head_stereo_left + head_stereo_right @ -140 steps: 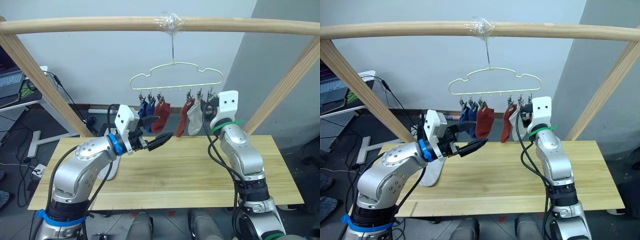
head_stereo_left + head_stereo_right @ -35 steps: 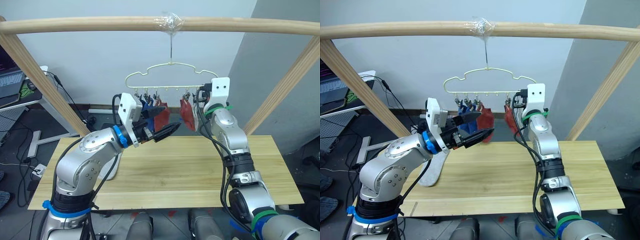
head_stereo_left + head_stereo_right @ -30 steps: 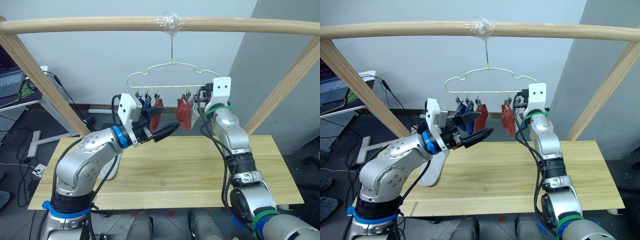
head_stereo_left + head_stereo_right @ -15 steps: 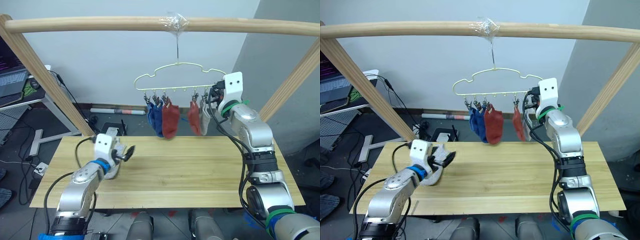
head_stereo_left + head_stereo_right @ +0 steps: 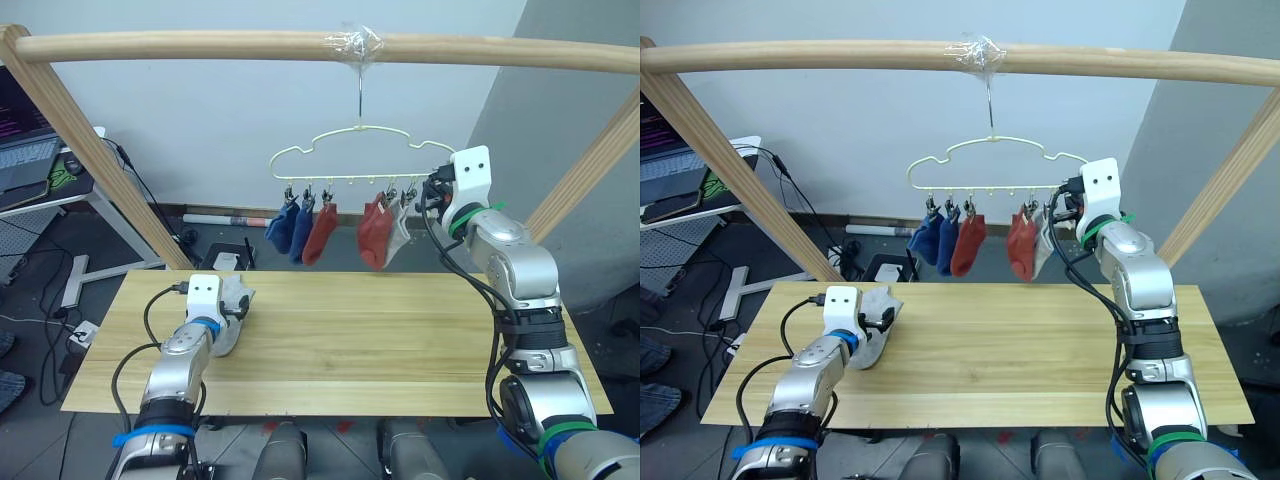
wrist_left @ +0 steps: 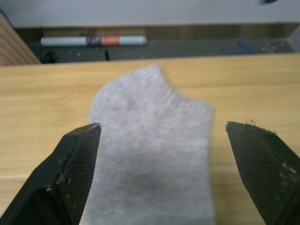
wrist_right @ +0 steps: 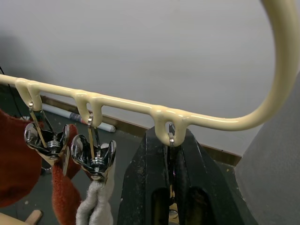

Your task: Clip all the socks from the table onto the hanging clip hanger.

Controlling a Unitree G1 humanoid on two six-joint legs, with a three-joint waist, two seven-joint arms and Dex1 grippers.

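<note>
One light grey sock (image 6: 150,154) lies flat on the wooden surface (image 5: 380,340), directly ahead of my left gripper (image 6: 161,140) and between its two fingers (image 6: 77,159), which stand wide apart on either side of the sock. I cannot tell whether the fingertips touch the fabric. In the head views the left gripper (image 5: 878,318) sits low over this sock (image 5: 872,345), near the surface's left end.

The clip hanger (image 5: 360,150) hangs by its hook from a wooden pole (image 5: 200,45), above the far edge of the surface, well apart from the left gripper and up to its right. Five socks hang from its bar: two blue socks (image 5: 290,228), a rust red sock (image 5: 320,232), a second rust red sock (image 5: 373,235) and a light grey sock (image 5: 397,235) beside it.

My right gripper (image 7: 171,173) is raised at the hanger's right end, its fingers nearly together around the last clip (image 7: 171,140) on the bar. The clip holding the hung grey sock (image 7: 93,154) is just beside it.

Beyond the surface, behind the left gripper, a white tube (image 6: 93,41) lies on the floor. Slanted wooden posts (image 5: 90,150) flank the frame on both sides.
</note>
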